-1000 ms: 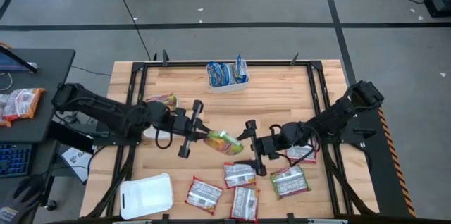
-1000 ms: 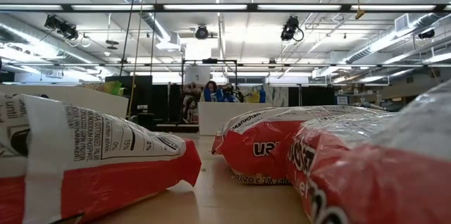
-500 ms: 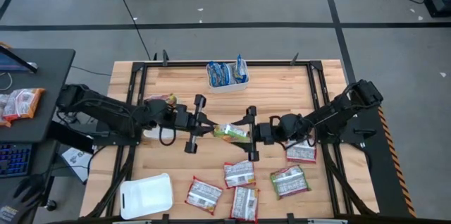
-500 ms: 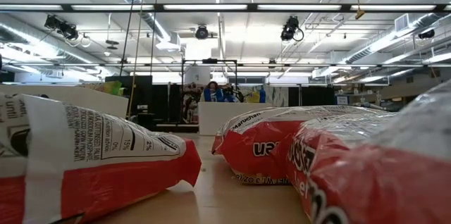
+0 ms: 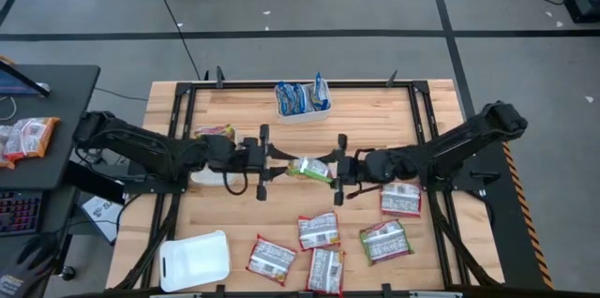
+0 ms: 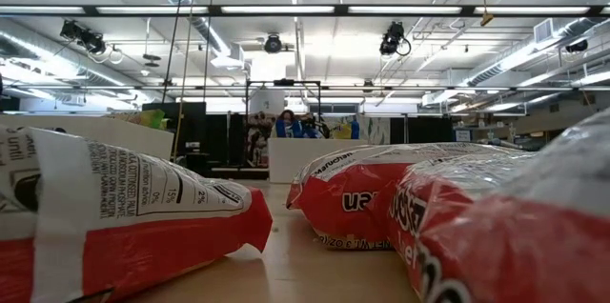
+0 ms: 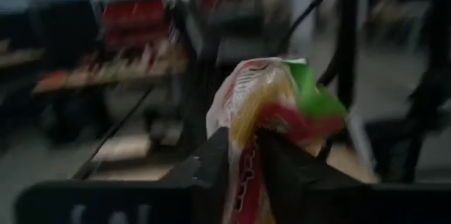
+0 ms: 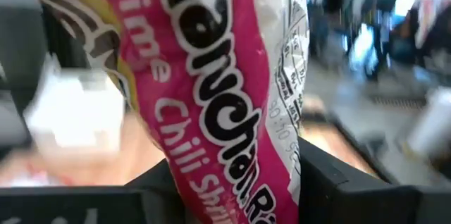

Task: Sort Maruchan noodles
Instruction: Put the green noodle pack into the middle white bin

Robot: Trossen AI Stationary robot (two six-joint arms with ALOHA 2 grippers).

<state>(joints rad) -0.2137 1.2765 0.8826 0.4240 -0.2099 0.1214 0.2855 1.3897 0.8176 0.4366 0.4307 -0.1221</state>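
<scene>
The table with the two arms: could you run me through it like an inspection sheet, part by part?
Surface: wooden table in a black frame.
Job's things: green-yellow packet held up between both claws; five packets on the near side; blue packets in a white tray at the far edge.
Clutter: empty white tray at the near left corner.
Grippers: left claw and right claw each shut on the green-yellow packet.
Cables: black cable on the floor.
Surroundings: side desk with packets; grey floor.

A crinkly green-yellow plastic noodle packet [image 5: 309,169] hangs above the table middle. Four red-white flat packets [image 5: 322,232] and a green-edged one lie on the near side. Blue-white packets [image 5: 300,98] stand at the far edge.
</scene>
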